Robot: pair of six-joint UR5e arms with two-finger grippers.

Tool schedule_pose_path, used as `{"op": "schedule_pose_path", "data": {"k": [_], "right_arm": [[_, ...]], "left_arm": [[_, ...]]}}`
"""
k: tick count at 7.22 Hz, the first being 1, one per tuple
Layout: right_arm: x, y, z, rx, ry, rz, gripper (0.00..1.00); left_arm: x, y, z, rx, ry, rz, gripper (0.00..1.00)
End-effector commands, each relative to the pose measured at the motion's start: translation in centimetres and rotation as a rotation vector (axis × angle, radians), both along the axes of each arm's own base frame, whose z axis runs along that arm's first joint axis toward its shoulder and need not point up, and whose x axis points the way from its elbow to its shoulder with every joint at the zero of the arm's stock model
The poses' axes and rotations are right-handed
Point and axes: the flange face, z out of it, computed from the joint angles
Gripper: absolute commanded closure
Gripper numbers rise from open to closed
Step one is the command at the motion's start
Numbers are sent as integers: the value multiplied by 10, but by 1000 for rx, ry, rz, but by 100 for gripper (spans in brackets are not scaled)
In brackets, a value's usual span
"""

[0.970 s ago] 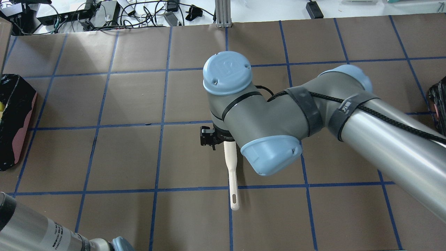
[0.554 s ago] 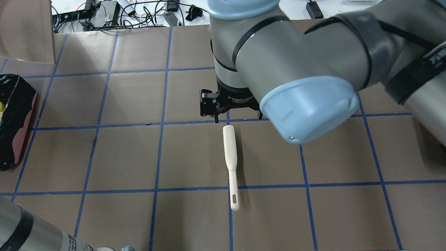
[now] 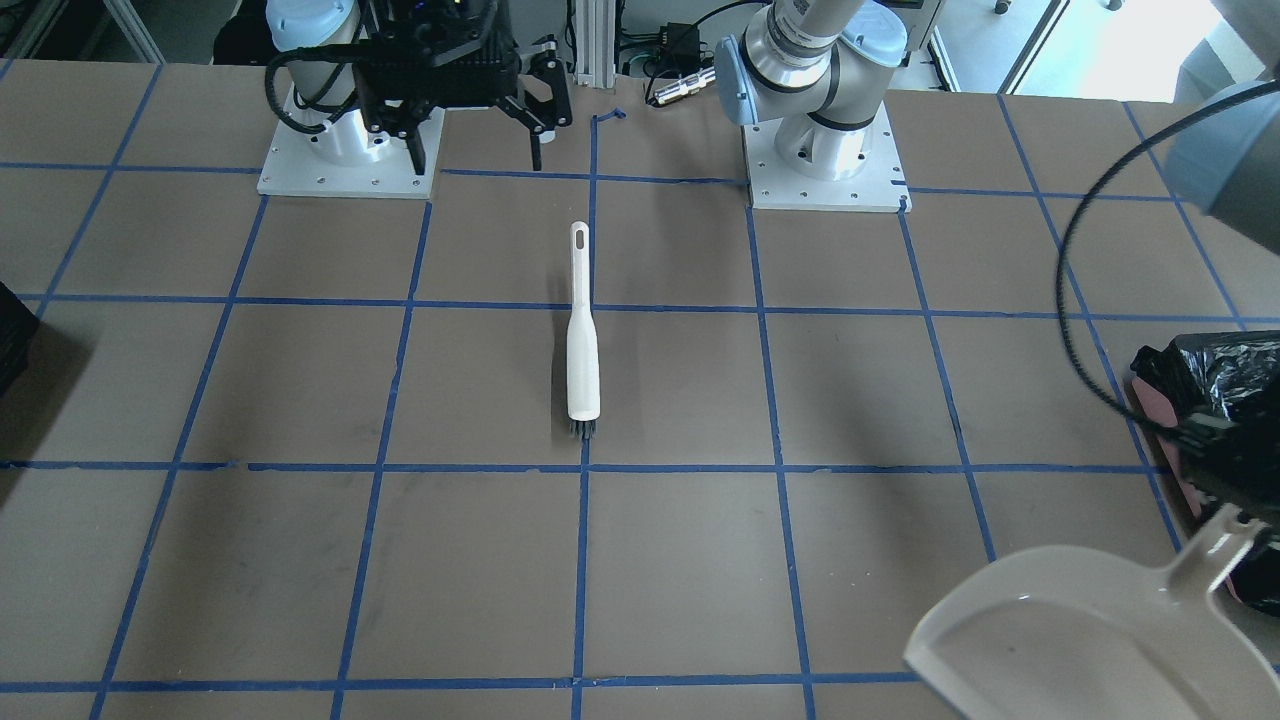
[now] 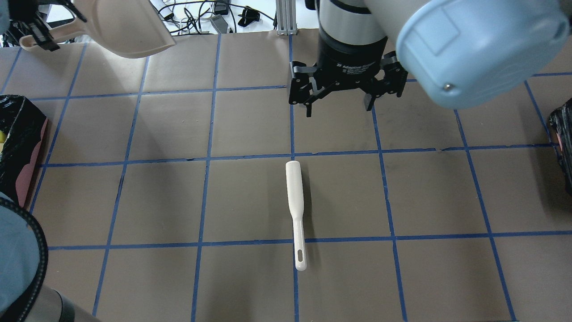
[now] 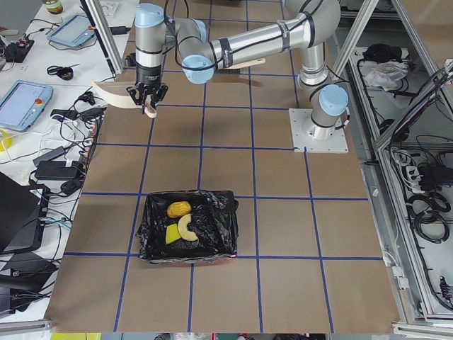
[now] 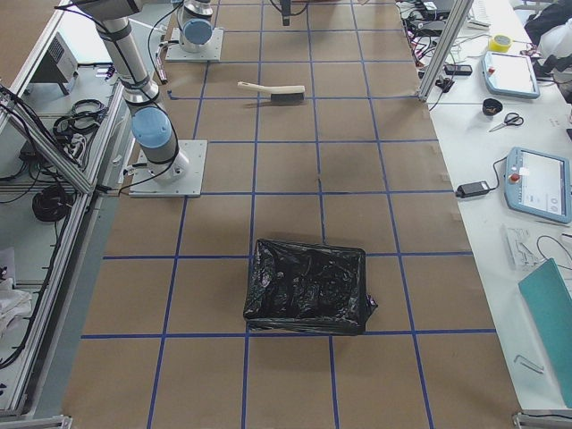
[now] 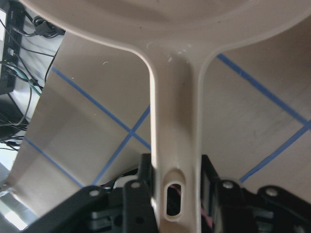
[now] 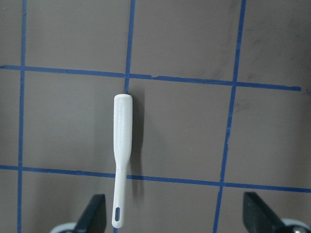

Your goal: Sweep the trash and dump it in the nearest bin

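The trash lies in the bin (image 5: 212, 237), a black-bagged container: a golden-brown lump (image 5: 178, 209), a pale curved pastry (image 5: 187, 227) and a yellow-green wedge (image 5: 173, 234). My left gripper (image 7: 175, 194) is shut on the handle of a beige dustpan (image 4: 129, 27) and holds it in the air; the pan (image 3: 1080, 640) looks empty. A white brush (image 4: 295, 197) lies alone on the table. My right gripper (image 4: 339, 109) is open and empty, raised above the table beyond the brush's head. It also shows in the right wrist view (image 8: 177, 218), looking down on the brush (image 8: 121, 141).
The bin with its pink side (image 4: 20, 179) sits at the table's left edge. A second black-bagged bin (image 6: 308, 286) stands at the right end. Cables and boxes (image 4: 111, 18) lie past the far edge. Blue tape lines grid the brown table (image 4: 161, 201).
My right arm has risen and drawn back from the brush, which stays where it lay. The dustpan in my left gripper has come into the overhead view at the top left.
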Motion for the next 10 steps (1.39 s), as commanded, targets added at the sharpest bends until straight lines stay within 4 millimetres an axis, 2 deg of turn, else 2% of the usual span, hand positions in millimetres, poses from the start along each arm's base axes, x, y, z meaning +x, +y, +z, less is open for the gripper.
{"op": "schedule_pose_path", "data": {"k": [1,2,3,4,5,6,8,10], "right_arm": [[-63,-18,8,1,13,51,0],[-80,-20,10,6,15,37,0],[-92,-25,8,9,16,72,1],[-105,-30,8,9,20,125,1],[-111,-30,3,22,20,126,3],[-110,-23,5,13,18,108,3],[-110,-22,5,1,17,100,0],[-110,-22,4,4,17,101,0]], "left_arm": [[-97,7,-39,55,231,318,100],[-147,18,-44,71,259,396,100],[-204,31,-61,106,261,482,100],[-252,44,-81,130,265,589,100],[-286,59,-95,158,264,630,100],[-316,76,-107,232,330,692,100],[-338,90,-132,286,325,686,100],[-373,102,-148,310,307,643,100]]}}
